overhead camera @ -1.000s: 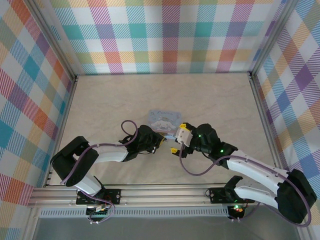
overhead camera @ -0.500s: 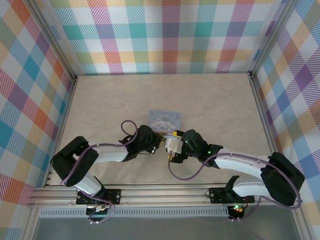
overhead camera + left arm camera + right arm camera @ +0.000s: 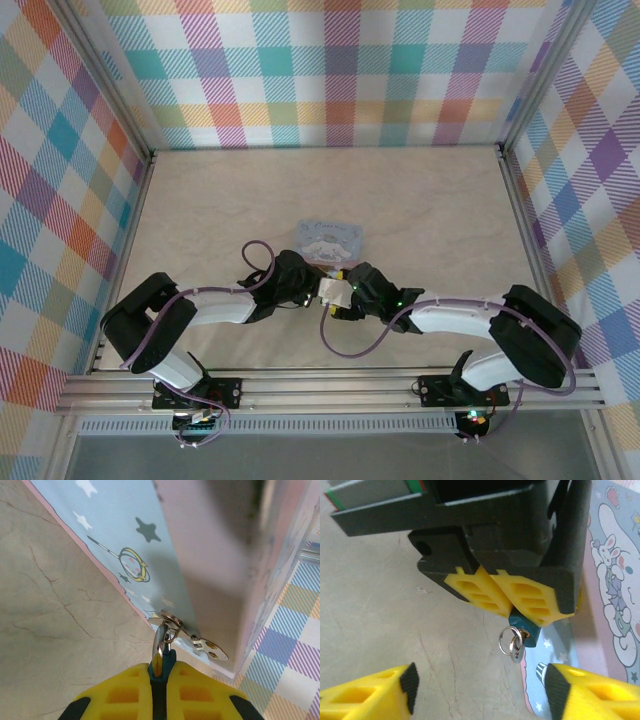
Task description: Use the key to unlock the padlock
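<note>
The step in hand looks like bringing the right arm in on the lock's keyed end. The left pincer (image 3: 160, 672) is clamped on the padlock (image 3: 522, 628), whose teal body pokes out past the yellow pads, just beside the near edge of the pale blue tin (image 3: 330, 238) and above the tabletop (image 3: 430, 200). In the left wrist view the padlock's metal end reaches toward 12 o'clock to the tin's hasp (image 3: 202, 645) and seems hooked there. The right pincer (image 3: 480, 692) faces it with its pads well apart and nothing between them, and the padlock sits at 12 o'clock from that gap. From overhead the two pincers meet at 6 o'clock of the tin, the left one at 9 o'clock of the right.

Small metal loops (image 3: 513, 643) hang from the padlock's free end. Whether they belong to the key or to the shackle cannot be told, and the key itself cannot be made out.

To do this well, the left arm should probably hold the padlock dead steady. The right should come in straight, centre on the small part and pinch only once it lies squarely between the pads. A skewed grip on so small a piece would likely slip or tug the tin.

Counted: one padlock, one tin, one hasp, two metal loops, two pincers.
</note>
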